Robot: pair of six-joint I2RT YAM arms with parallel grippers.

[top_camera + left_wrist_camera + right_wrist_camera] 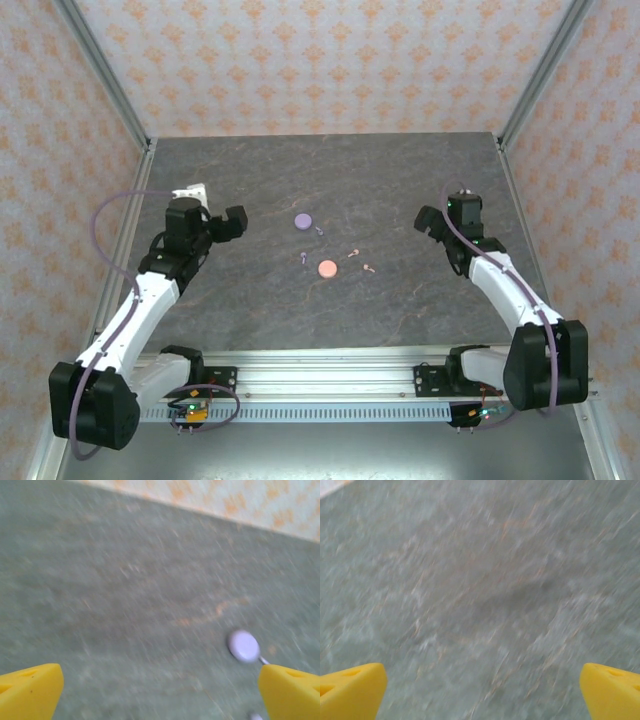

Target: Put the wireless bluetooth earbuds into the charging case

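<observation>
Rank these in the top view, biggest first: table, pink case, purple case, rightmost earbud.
1. table
2. pink case and purple case, tied: they look about alike
3. rightmost earbud, tiny

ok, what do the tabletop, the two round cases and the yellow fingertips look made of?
Dark grey tabletop: stone-look, matte, pale veining; possibly laminate. Lilac round case and salmon-pink round case: probably moulded plastic, smooth, even colour, soft sheen. Yellow wedge fingertips of the left end effector: matte, uniform, likely plastic or foam; blur leaves it open.
</observation>
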